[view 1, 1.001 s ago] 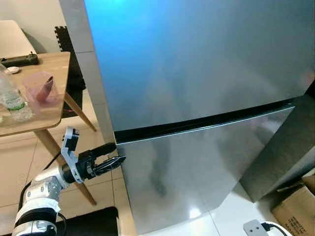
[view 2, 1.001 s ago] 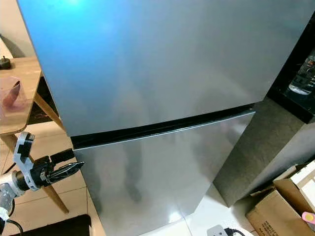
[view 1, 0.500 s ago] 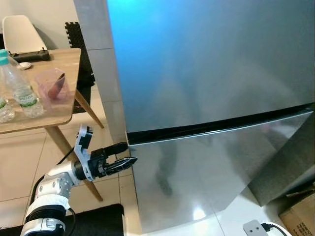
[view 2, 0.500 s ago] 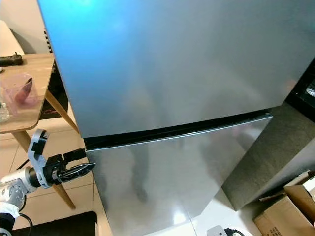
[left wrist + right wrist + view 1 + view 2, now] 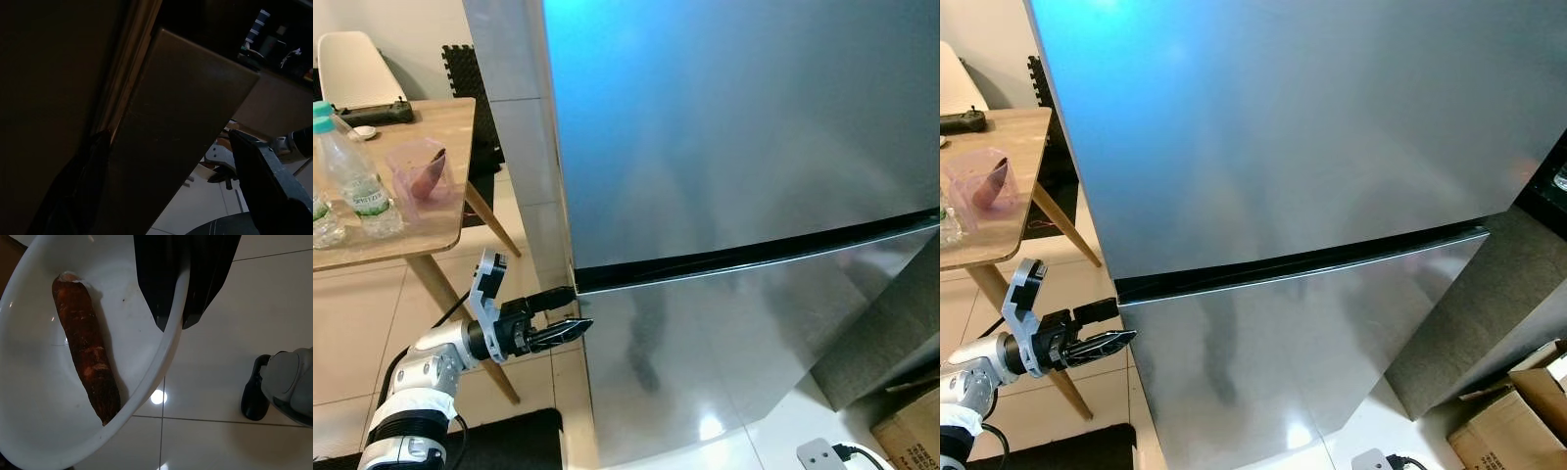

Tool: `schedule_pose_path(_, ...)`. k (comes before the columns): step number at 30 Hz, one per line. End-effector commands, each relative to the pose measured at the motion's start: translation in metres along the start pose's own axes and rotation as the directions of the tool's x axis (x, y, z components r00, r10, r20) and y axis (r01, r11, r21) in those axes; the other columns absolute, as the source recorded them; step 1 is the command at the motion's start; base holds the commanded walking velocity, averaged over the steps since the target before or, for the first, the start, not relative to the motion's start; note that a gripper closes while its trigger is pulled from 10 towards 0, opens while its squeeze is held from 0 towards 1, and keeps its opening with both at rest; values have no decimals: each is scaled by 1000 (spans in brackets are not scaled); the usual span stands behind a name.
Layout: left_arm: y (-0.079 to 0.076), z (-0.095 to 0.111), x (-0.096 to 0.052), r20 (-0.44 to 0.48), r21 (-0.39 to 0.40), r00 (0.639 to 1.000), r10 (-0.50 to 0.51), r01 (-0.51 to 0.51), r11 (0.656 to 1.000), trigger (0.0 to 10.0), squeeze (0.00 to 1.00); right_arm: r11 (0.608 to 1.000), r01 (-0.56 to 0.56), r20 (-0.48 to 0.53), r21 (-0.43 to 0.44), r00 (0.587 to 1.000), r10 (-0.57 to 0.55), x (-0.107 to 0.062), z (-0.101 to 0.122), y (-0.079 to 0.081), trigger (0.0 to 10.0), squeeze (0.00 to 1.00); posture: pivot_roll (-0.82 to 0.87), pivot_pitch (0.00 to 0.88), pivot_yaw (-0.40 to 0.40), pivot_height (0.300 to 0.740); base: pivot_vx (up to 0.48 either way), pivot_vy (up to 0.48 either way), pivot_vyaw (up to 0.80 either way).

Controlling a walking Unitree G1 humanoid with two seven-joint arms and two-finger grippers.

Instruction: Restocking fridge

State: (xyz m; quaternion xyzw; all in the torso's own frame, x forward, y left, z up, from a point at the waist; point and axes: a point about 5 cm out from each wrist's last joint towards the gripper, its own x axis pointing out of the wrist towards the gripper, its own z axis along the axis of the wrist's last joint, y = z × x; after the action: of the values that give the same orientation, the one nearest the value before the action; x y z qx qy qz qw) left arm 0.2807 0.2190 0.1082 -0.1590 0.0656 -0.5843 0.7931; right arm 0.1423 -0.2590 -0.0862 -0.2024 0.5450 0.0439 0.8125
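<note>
Fridge (image 5: pixel 734 147) stands in front of the robot, tall and silver, with both doors shut; a dark seam (image 5: pixel 754 253) runs across between the upper door and the lower door (image 5: pixel 724 362). The left gripper (image 5: pixel 576 313) is at the left edge of the fridge, just at the height of this seam, and its two black fingers are apart — the upper fingertip reaches to the seam corner, the lower one lies against the top corner of the lower door. In the left wrist view the picture is very dark; one finger (image 5: pixel 266 171) is seen beside the edge of the door panel, the other is on the far side of that edge.

The right gripper (image 5: pixel 175 308) is closed on the rim of a white bowl (image 5: pixel 44 431), one finger inside the rim and one outside. In the bowl lies a long brown root vegetable (image 5: pixel 88 352), rough-skinned, resting on the bowl's bottom. Under the bowl is a pale tiled floor (image 5: pixel 254 323).

To the robot's left stands a wooden table (image 5: pixel 421 225). On it are a clear water bottle (image 5: pixel 352 176) with a green cap, a pink plastic cup (image 5: pixel 423 171) and a dark remote-like thing (image 5: pixel 374 114) — behind the table a white chair (image 5: pixel 352 69). A cardboard box (image 5: pixel 1503 411) stands on the floor at the right of the fridge.
</note>
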Motion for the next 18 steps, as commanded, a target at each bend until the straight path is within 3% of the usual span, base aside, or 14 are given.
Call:
schedule_pose_path(1, -7, -19, 18, -78, -63, 991, -112, 107, 992, 10000, 0, 1000, 3, -10, -4, 1000, -3, 0, -3, 1, 10000, 0, -38, 0, -32, 740, 0, 0, 0)
schedule_pose_path(18, -20, -31, 38, -93, -95, 972, -217, 208, 973, 10000, 0, 1000, 2, -4, 7, 1000, -2, 0, 0, 1, 10000, 0, -39, 0, -24, 740, 0, 0, 0)
